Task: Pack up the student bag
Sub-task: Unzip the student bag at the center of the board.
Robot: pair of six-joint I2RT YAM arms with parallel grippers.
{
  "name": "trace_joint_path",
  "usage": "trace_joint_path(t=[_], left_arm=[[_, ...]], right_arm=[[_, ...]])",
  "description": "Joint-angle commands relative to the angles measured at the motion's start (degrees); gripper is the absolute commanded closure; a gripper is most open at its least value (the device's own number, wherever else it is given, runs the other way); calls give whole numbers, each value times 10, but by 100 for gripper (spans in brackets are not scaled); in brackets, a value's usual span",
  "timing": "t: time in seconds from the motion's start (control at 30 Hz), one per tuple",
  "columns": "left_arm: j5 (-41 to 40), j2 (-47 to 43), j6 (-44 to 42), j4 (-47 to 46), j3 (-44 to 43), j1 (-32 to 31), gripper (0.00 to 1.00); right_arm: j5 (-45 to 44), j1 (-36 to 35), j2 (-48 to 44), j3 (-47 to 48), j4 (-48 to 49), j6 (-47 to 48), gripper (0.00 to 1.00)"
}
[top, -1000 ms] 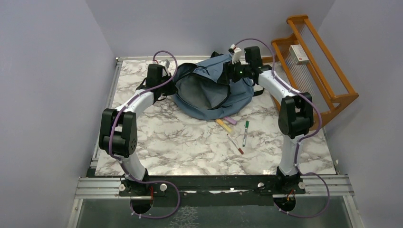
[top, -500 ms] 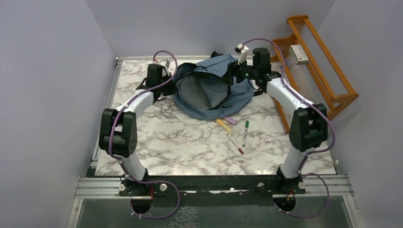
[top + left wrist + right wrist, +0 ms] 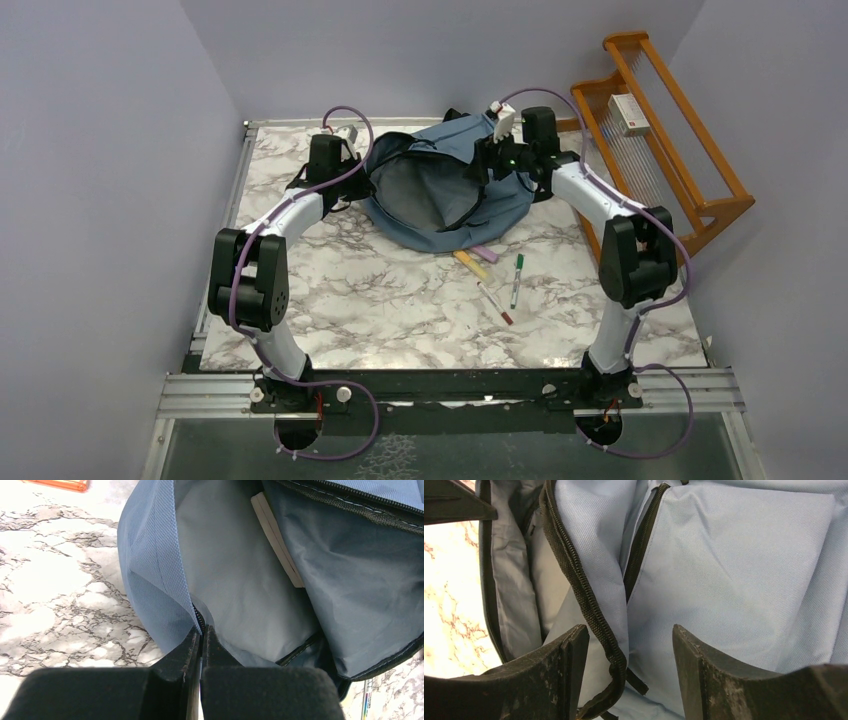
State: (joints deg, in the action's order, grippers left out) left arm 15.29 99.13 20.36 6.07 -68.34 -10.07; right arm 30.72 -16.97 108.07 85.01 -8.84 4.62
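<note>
**Right elbow (image 3: 635, 262) drawn inward**

The elbow has been pulled inward since half a second ago. The student bag (image 3: 470, 205) lies unzipped at the table's (image 3: 380, 290) far side, grey lining exposed. Its rim is pinched by the left gripper (image 3: 201, 632); the right gripper (image 3: 629, 632) is held spread above it.

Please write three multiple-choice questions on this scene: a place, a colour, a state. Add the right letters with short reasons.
1. Where do the pens lie? A on the table beside the student bag; B inside it; C on top of it.
2. The bag's outer colour? A red; B slate blue; C black.
3. The left gripper is: A wide open; B unseen; C shut on the bag's rim.
Answers: 1 A, the top view shows them on bare table; 2 B, blue fabric in every view; 3 C, its jaws pinch the rim.
</note>
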Motion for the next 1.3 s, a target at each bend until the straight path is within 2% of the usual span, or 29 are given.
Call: trace_joint_path(t=[0.0, 0.07, 0.33, 0.47, 0.7, 0.87, 1.07, 1.27], left_arm=[[36, -16, 3, -15, -2, 4, 100], [40, -17, 7, -9, -5, 4, 100], [40, -25, 10, 53, -26, 2, 100], [42, -39, 3, 86, -38, 2, 100], [52, -77, 15, 119, -39, 0, 100], [60, -107, 28, 132, -25, -2, 100], [58, -127, 32, 140, -10, -4, 100], [59, -134, 31, 144, -4, -4, 100]], right_arm=[[23, -7, 18, 29, 2, -2, 38], [45, -8, 20, 29, 9, -10, 45], [70, -12, 5, 29, 25, -28, 88], [61, -12, -6, 58, 15, -34, 98], [30, -18, 19, 204, -83, -34, 100], [-18, -65, 53, 298, -186, 8, 99], [-88, -147, 52, 279, -218, 40, 98], [-117, -208, 41, 208, -184, 53, 93]])
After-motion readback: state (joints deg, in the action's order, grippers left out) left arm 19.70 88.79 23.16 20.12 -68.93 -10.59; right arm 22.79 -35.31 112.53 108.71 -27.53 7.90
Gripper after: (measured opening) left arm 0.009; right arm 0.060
